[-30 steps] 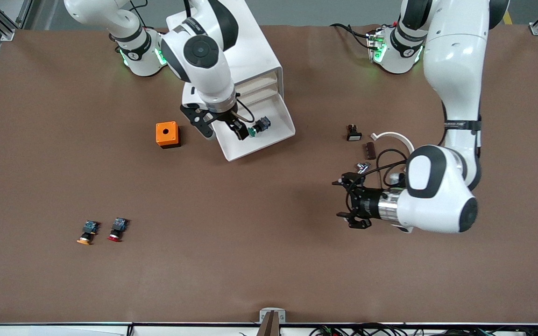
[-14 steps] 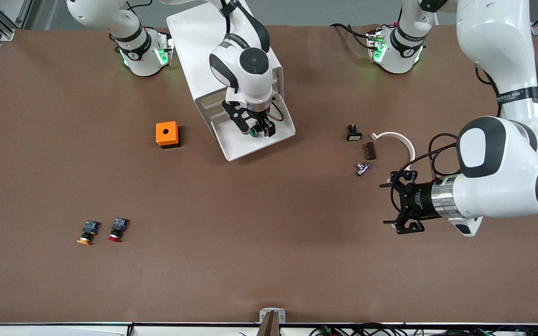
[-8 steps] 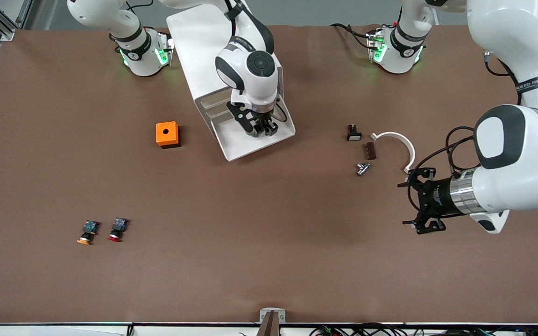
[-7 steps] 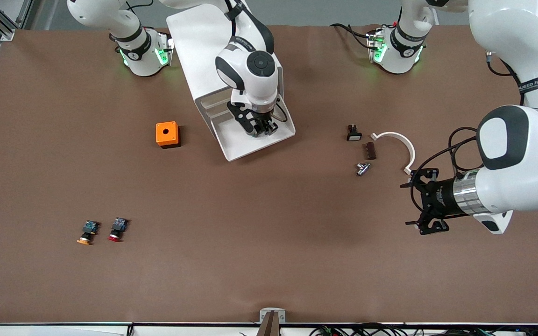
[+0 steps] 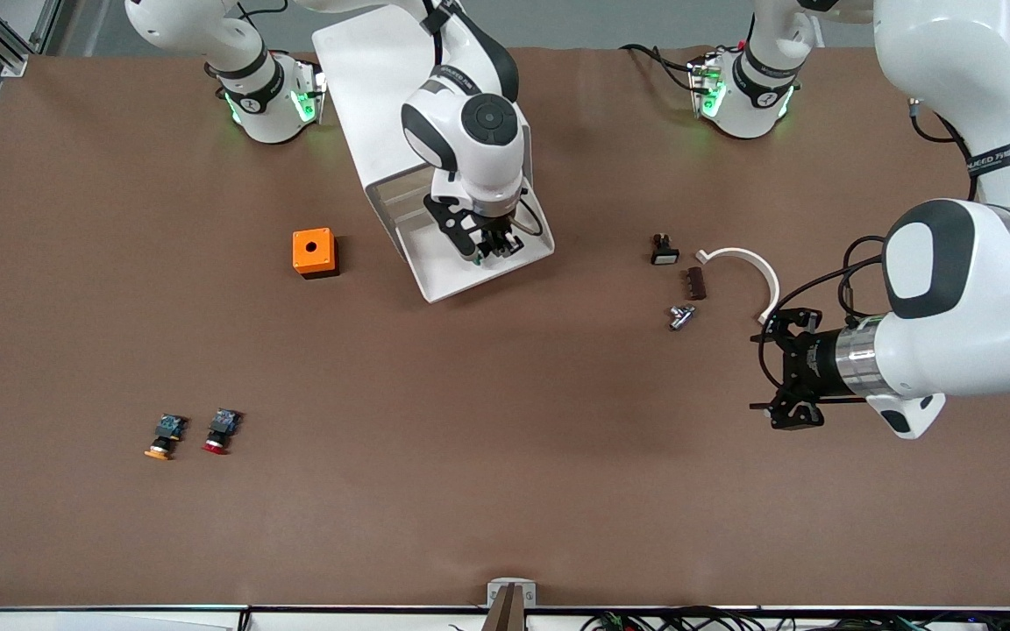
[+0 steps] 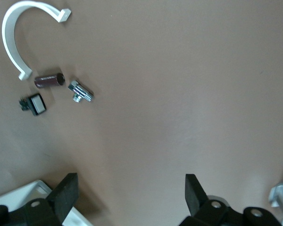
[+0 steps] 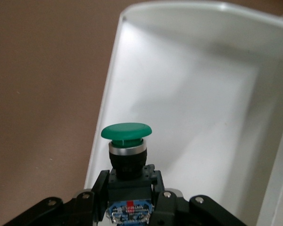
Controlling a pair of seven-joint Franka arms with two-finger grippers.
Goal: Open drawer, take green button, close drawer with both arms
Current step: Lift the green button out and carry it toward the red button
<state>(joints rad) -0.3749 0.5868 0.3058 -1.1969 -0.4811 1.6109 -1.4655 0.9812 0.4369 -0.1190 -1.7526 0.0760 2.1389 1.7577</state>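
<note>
The lowest drawer (image 5: 448, 273) of the white cabinet (image 5: 382, 88) is pulled out toward the front camera. My right gripper (image 5: 492, 247) is over the open drawer and is shut on the black body of the green-capped button (image 7: 126, 134). In the right wrist view the button sticks out from between the fingers (image 7: 101, 186), cap outward, just above the white drawer floor (image 7: 193, 99). My left gripper (image 5: 787, 377) is open and empty, high over bare table near the left arm's end; it also shows in the left wrist view (image 6: 130, 197).
An orange box (image 5: 313, 251) stands beside the drawer toward the right arm's end. An orange-capped button (image 5: 161, 436) and a red-capped button (image 5: 220, 431) lie nearer the front camera. A white arc clip (image 5: 742, 261), a small switch (image 5: 665, 250), a brown cylinder (image 5: 696, 282) and a metal fitting (image 5: 680, 315) lie near the left gripper.
My right gripper swung over the button in the drawer and shut on it. My left arm drew back toward its own end of the table, gripper still open.
</note>
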